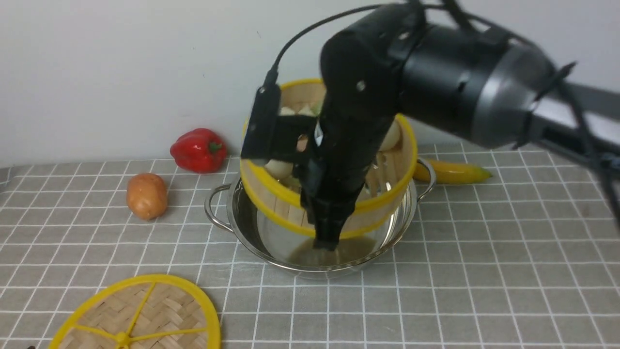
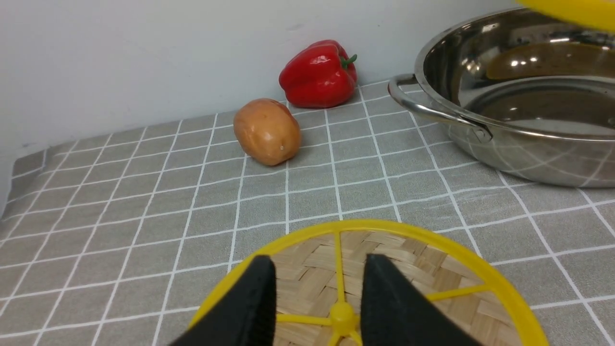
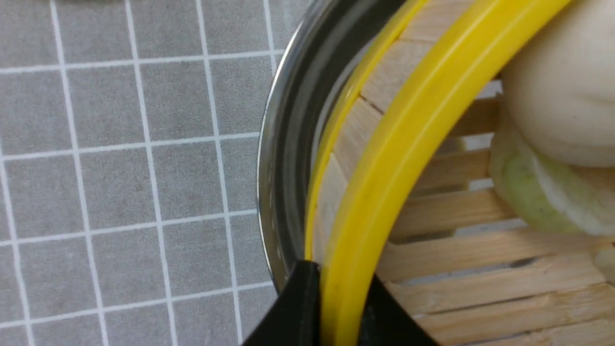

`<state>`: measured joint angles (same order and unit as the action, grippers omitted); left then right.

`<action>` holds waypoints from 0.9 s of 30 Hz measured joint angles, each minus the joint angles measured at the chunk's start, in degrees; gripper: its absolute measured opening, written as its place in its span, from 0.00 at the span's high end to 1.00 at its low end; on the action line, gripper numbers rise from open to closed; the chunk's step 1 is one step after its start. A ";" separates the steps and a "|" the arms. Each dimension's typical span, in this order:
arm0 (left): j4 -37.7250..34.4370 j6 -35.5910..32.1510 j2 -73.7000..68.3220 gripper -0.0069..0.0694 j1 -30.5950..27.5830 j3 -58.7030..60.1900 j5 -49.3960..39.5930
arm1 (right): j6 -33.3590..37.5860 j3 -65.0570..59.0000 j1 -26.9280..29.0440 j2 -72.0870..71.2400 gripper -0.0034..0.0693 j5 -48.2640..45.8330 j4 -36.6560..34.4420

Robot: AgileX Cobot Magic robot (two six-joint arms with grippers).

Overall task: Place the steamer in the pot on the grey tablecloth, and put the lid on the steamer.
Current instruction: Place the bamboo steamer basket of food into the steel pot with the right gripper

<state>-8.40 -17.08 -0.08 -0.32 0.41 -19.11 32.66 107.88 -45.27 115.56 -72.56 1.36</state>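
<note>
A round bamboo steamer with yellow rim bands (image 1: 276,203) is held tilted over the wide, shiny stainless-steel pot with two loop handles (image 1: 252,237), its near edge dipped below the pot's rim and its far edge raised; whether it touches the pot cannot be told. The steamer's near wall is clamped by the right tool (image 1: 325,242), one finger outside the yellow band and the other inside, as is seen close up in the right wrist view, where the band (image 3: 408,134) is pinched by the tool (image 3: 336,307). Pale toy buns (image 3: 562,96) are seen on the slatted floor. The pot is set on the grey tablecloth with a white grid (image 1: 484,271). The flat woven-bamboo lid with yellow rim and spokes (image 1: 160,305) is laid on the cloth near the front left, well apart from the pot. The left tool (image 2: 320,259) is held partly open short of the lid (image 2: 432,269), on its near side, nothing gripped. A red bell pepper (image 1: 198,150) and a brown potato (image 1: 147,196) are found left of the pot, and a yellow banana (image 1: 455,172) behind its right handle.
</note>
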 joint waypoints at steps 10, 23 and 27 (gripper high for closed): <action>0.00 0.00 0.00 0.59 0.00 0.00 0.00 | 0.71 0.75 -0.16 7.22 0.85 0.16 5.43; 0.00 0.00 0.00 0.59 0.00 0.00 0.00 | 2.10 1.01 -0.16 8.43 0.85 1.14 4.43; 0.00 0.00 0.00 0.59 0.00 0.00 0.00 | 2.17 1.19 -0.16 9.77 0.85 1.62 4.27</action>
<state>-8.40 -17.08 -0.08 -0.32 0.41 -19.11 34.84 109.07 -45.43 125.33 -70.94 5.64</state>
